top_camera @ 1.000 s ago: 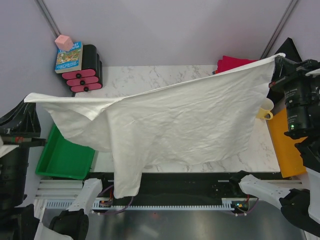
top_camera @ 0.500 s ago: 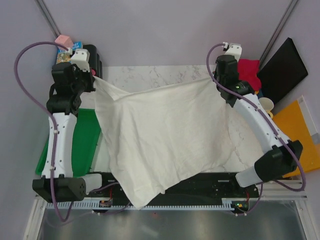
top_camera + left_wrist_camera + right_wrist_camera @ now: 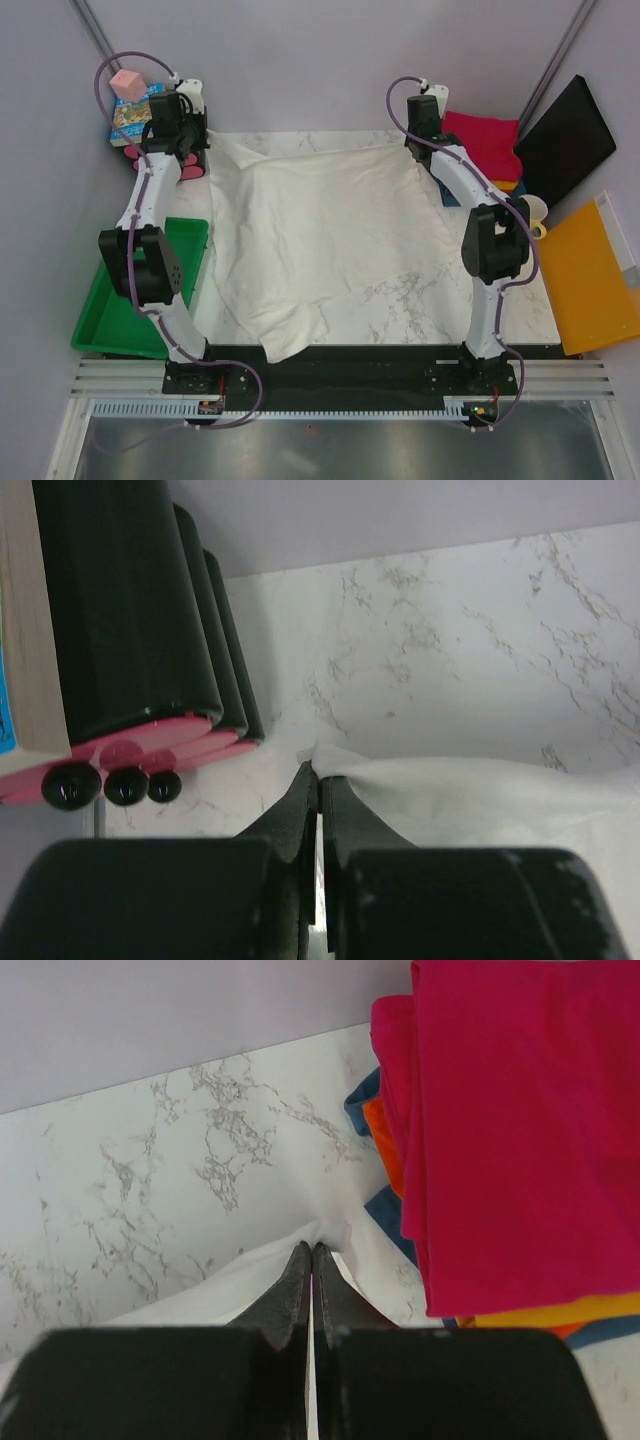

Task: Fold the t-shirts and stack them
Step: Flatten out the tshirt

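Top external view shows one off-white t-shirt spread on the marble table, its two far corners pinched by the clenched left gripper and right gripper, with three folded t-shirts, magenta, orange and blue, stacked far right.

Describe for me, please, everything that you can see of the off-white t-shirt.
The off-white t-shirt is thin, wrinkled cloth lying spread, fairly flat, across the marble table. Its two far corners are pinched in shut jaws, one by the left gripper, one by the right gripper, near the table's far edge. Its near end narrows to a crumpled tip at the near edge.
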